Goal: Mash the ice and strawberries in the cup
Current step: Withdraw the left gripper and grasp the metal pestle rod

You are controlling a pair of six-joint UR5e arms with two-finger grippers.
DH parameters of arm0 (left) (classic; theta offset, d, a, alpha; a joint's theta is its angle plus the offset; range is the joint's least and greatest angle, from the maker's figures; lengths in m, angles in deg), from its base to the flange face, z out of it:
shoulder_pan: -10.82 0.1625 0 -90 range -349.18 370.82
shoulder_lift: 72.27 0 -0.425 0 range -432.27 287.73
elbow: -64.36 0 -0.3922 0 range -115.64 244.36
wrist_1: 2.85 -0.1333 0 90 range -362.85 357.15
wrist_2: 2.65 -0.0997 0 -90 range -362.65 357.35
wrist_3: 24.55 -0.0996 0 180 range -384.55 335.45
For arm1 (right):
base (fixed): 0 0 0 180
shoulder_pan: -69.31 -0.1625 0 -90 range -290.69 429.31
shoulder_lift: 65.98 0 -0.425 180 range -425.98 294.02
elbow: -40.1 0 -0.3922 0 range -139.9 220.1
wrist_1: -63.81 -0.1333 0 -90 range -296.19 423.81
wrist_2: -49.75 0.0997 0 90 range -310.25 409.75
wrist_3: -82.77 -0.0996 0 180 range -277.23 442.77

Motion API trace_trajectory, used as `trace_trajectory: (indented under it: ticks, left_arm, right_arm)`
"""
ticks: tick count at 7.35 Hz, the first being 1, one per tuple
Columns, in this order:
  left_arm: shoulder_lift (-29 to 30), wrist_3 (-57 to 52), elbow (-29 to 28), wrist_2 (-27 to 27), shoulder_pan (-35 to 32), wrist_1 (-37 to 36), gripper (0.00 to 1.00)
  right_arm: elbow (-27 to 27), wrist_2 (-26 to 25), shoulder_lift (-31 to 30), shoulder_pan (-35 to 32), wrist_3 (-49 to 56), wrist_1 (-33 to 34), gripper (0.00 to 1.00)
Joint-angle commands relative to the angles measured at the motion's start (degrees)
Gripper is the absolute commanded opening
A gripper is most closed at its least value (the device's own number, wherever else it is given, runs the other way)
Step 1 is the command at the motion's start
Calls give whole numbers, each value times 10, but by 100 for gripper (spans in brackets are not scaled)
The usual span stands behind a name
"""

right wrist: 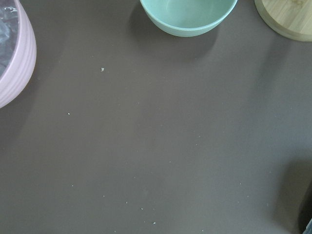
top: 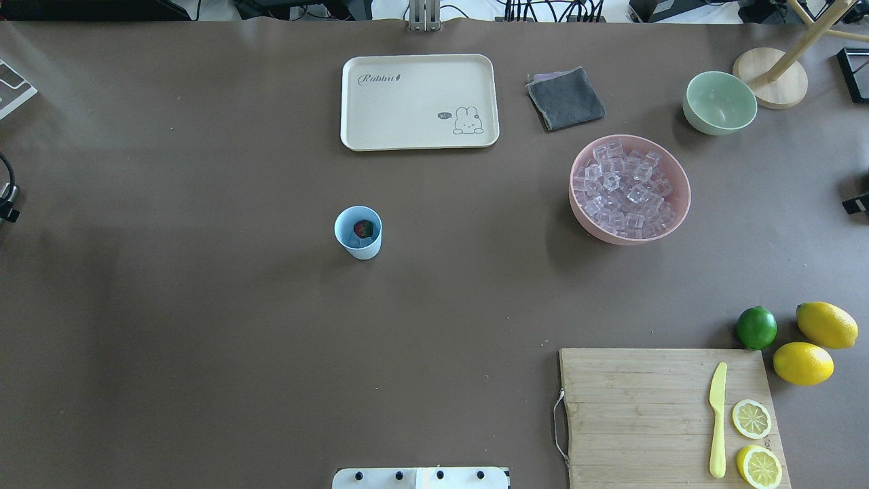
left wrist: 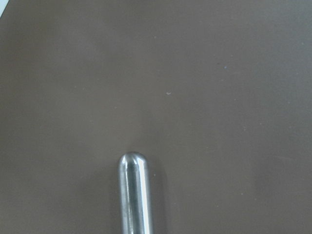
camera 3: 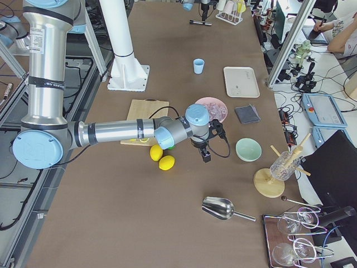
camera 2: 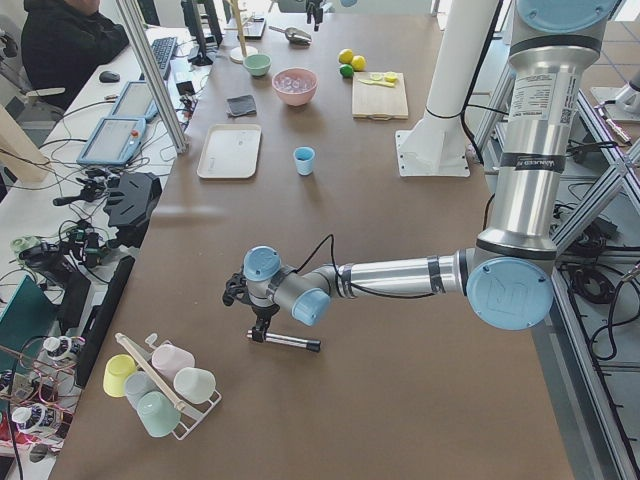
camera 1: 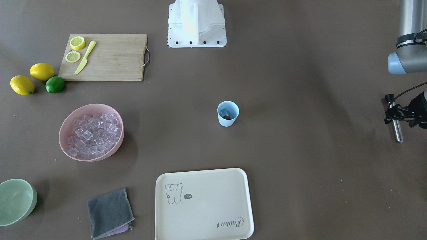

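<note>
The light blue cup (camera 1: 228, 115) stands upright mid-table, also in the overhead view (top: 358, 234). Inside it lie the red strawberry (top: 362, 227) and an ice cube (camera 1: 224, 111). More ice (top: 628, 190) fills the pink bowl (top: 578, 212). My left gripper (camera 1: 395, 116) is far to the cup's side at the table's end, open above a metal muddler rod (camera 1: 397, 131), whose rounded tip shows in the left wrist view (left wrist: 134, 195) on the bare table. My right gripper (camera 3: 204, 152) hovers between the pink bowl and the pale green bowl (camera 3: 248, 149); I cannot tell whether it is open or shut.
A cream tray (top: 419, 102) and grey cloth (top: 565, 98) lie beyond the cup. A cutting board (top: 669, 414) holds a yellow knife and lemon slices, with two lemons and a lime (top: 756, 327) beside it. A metal scoop (camera 3: 223, 209) and a cup rack (camera 2: 160, 385) sit at the table ends.
</note>
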Motion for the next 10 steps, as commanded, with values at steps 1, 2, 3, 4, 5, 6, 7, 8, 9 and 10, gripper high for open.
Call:
trace_trajectory:
  ticks: [1, 2, 3, 4, 5, 6, 7, 8, 9, 10]
  left_arm:
    - [-2, -2, -21, -1, -1, 17, 94]
    - [-5, 0, -35, -1, -1, 46, 91]
    - [-4, 0, -37, -1, -1, 48, 61]
    - [-2, 1, -37, -2, 0, 48, 44]
    - [-2, 0, -38, -2, 2, 48, 30]
    - [0, 2, -36, -2, 2, 47, 7]
    - [2, 2, -37, -3, 2, 46, 0]
    - [0, 2, -32, -2, 1, 50, 0]
    - [2, 4, -4, -1, -8, 49, 0]
    - [21, 3, 21, 2, -41, 36, 0]
  right_arm:
    - [10, -9, -2, 0, -1, -25, 98]
    - [20, -12, 0, 0, -2, -25, 98]
    - [19, -12, 1, 0, -2, -26, 98]
    - [18, -12, 1, 0, -3, -26, 98]
    - [17, -11, 0, 0, -2, -26, 98]
    - [19, -12, 0, 0, -2, -26, 98]
    - [19, -12, 0, 0, -3, -26, 98]
    - [21, -12, -1, 0, -2, -26, 98]
    - [20, -12, -1, 0, -3, -26, 98]
    - [19, -11, -1, 0, -3, -26, 98]
